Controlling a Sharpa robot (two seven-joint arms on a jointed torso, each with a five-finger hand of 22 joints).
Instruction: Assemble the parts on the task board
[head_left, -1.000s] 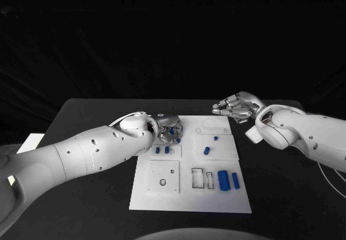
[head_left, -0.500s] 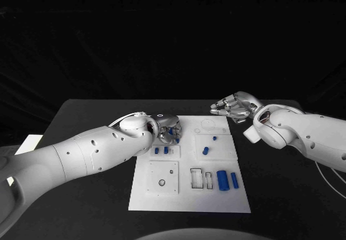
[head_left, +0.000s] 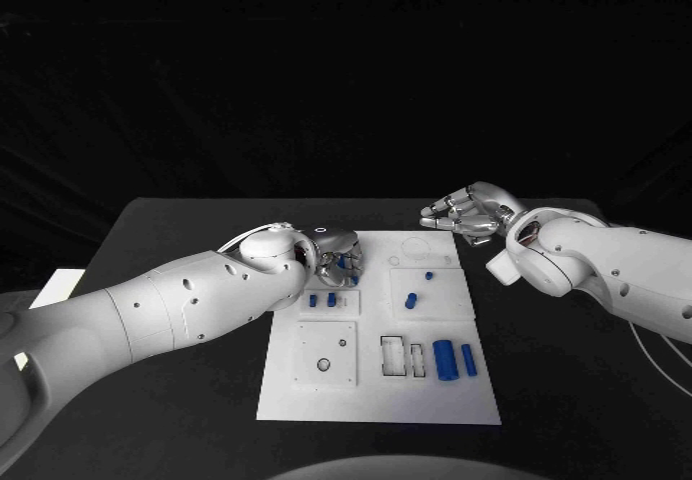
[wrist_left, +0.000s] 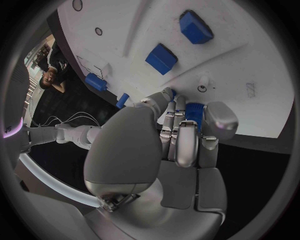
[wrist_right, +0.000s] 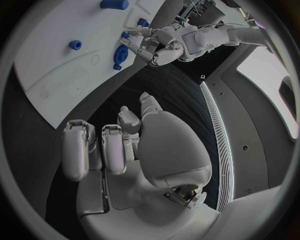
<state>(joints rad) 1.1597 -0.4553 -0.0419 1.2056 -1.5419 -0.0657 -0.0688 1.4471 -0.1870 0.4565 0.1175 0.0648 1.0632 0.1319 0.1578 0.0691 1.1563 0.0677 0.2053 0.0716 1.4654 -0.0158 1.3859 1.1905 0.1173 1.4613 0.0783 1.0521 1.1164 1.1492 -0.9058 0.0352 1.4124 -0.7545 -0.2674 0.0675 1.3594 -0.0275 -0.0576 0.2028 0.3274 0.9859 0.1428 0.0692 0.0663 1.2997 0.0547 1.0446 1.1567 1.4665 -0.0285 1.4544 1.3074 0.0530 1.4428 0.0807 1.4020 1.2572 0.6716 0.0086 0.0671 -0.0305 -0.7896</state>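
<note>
Two robot hands are over the black counter (head_left: 188, 225). We see the white task board (head_left: 378, 395) in the middle of it, w/ small blue parts on it.

Our left robot hand (head_left: 340, 262) is down at the far left part of the board. Its fingers (wrist_left: 187, 145) are curled tight round a small blue part (wrist_left: 193, 111), so it's gripping that one. In the left wrist view the blue bit peeks out betw. the fingertips, right over the white board.

Two blue parts (head_left: 323, 299) sit side by side just near that hand, a bit closer to us. One more blue part (head_left: 413, 299) lies in the next square to the right, & a tiny blue one (head_left: 430, 276) sits just beyond it. Nearer to us, on the right side of the board, two long blue parts (head_left: 454, 359) lie next to each other, beside some thin slots.

Our right robot hand (head_left: 464, 215) hangs in the air past the far right corner of the board, not touching it. Its fingers (wrist_right: 78, 147) are bent in a bit but apart, and it's holding nothing.
</note>
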